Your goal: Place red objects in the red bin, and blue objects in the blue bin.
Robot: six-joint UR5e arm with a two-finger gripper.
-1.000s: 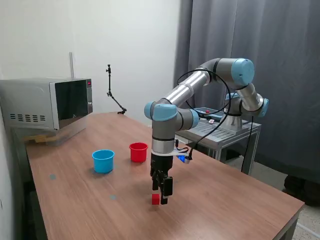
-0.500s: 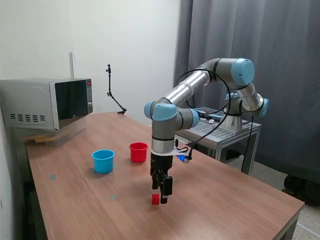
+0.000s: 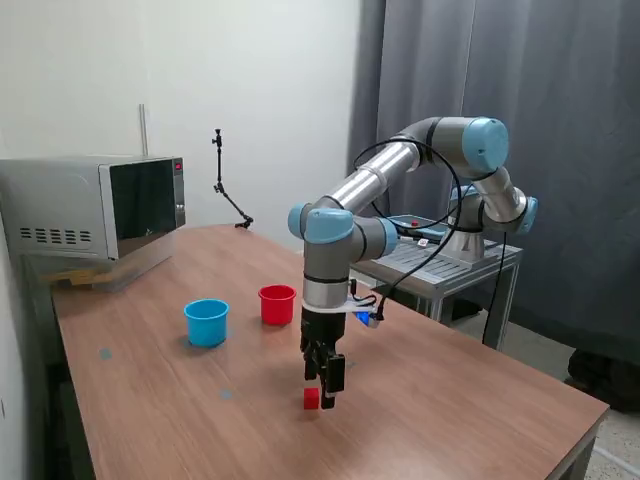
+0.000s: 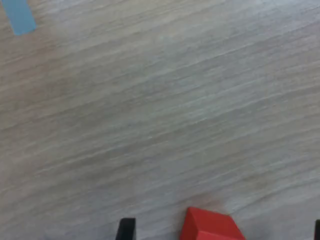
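Gripper (image 3: 322, 393) descends vertically over a red cube (image 3: 311, 398) on the wooden table (image 3: 460, 400), jaws spread to straddle it — cube between the fingers (image 4: 127, 230), not yet pinched. Red cup (image 3: 277, 304) stands at the cube's 11 o'clock; light blue cup (image 3: 207, 322) lies to its left. The wrist view shows the gap — and blue tape (image 4: 19, 17).

one red cube (image 3: 311, 398), two cups (image 3: 207, 322)
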